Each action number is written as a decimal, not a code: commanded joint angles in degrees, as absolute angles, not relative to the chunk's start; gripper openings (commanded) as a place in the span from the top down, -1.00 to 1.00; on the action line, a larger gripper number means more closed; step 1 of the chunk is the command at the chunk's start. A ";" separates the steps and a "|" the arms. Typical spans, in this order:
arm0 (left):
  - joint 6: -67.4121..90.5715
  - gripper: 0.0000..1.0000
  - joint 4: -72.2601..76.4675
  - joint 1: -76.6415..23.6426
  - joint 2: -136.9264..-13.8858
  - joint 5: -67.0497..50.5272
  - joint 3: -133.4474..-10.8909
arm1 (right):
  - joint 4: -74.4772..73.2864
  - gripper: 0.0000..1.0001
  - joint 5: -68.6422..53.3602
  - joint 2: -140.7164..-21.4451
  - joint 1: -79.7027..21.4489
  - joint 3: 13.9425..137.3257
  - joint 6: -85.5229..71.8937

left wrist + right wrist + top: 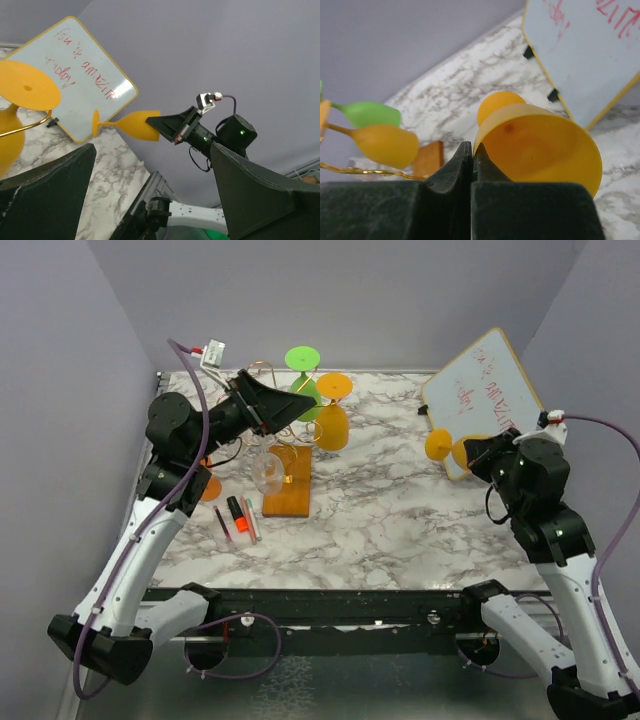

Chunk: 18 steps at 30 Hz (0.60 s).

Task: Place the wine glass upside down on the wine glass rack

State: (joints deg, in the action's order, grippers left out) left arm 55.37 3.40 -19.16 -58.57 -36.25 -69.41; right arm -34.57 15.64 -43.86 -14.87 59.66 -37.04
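Table (pixel 400 510): white marble-patterned top with grey veining, as I see it from the overhead camera.

Resting directly on it, left to right:
- Orange disc (pixel 211 487), near the left edge, half hidden by the arm; I cannot tell what it belongs to.
- Red pen (pixel 222 524), orange highlighter (pixel 237 510) and two slim pens (pixel 249 521), lying close together, roughly parallel.
- Rack base (pixel 288 490), an orange-brown wooden rectangle, just right of the pens.
- Whiteboard (pixel 485 390), yellow-framed with red writing, propped tilted on small black feet at the far right corner.
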 commanded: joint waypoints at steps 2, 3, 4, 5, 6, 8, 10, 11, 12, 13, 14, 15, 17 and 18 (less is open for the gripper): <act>59.88 -0.94 8.34 -27.77 -63.16 -25.08 -72.73 | -20.89 0.99 12.50 -37.39 -14.68 57.44 -40.25; 60.04 -0.97 8.69 -29.29 -64.21 -23.51 -73.25 | -19.13 0.99 11.98 -36.09 -14.68 56.73 -40.52; 60.15 -0.98 9.03 -30.61 -65.20 -22.09 -73.82 | -17.39 0.99 11.62 -34.70 -14.68 56.13 -40.93; 60.43 -0.98 9.24 -31.83 -66.23 -20.22 -74.29 | -15.61 0.98 11.43 -33.37 -14.68 55.29 -42.01; 60.90 -0.98 9.91 -33.08 -67.05 -18.72 -74.57 | -13.50 0.99 10.99 -31.81 -14.68 54.26 -42.63; 62.03 -0.98 12.89 -35.95 -68.34 -15.23 -74.07 | -9.52 0.99 10.69 -28.38 -14.68 52.28 -44.20; 62.14 -0.98 14.38 -39.19 -70.09 -11.11 -74.22 | -5.35 0.99 10.36 -25.72 -14.69 50.38 -45.84; 61.58 -0.98 14.41 -40.93 -71.20 -9.14 -74.83 | -3.83 0.99 9.92 -24.89 -14.68 49.80 -46.85; 61.07 -0.98 14.41 -42.43 -72.49 -7.52 -75.58 | -2.57 0.99 9.42 -24.27 -14.70 49.40 -47.93; 61.16 -0.98 14.41 -43.85 -73.69 -6.26 -76.26 | -1.65 0.99 8.97 -23.92 -14.68 49.30 -48.96; 61.51 -0.98 14.59 -45.10 -74.91 -5.54 -76.96 | -0.80 0.99 8.42 -23.57 -14.68 49.24 -50.25; 61.30 -0.98 14.93 -46.18 -76.09 -5.20 -77.83 | 0.24 0.99 7.76 -23.39 -14.68 49.02 -51.47; 60.52 -0.98 15.03 -48.45 -78.46 -4.44 -79.92 | 2.90 0.99 6.57 -22.95 -14.69 48.16 -54.55; 60.10 -0.98 15.14 -49.34 -79.35 -3.99 -80.70 | 4.10 0.99 5.97 -22.80 -14.68 47.70 -56.04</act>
State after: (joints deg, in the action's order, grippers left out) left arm 60.97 12.60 -45.80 -76.07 -9.89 -76.53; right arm -4.27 9.91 -23.70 -14.87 49.32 -49.01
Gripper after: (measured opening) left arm 0.987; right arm 0.029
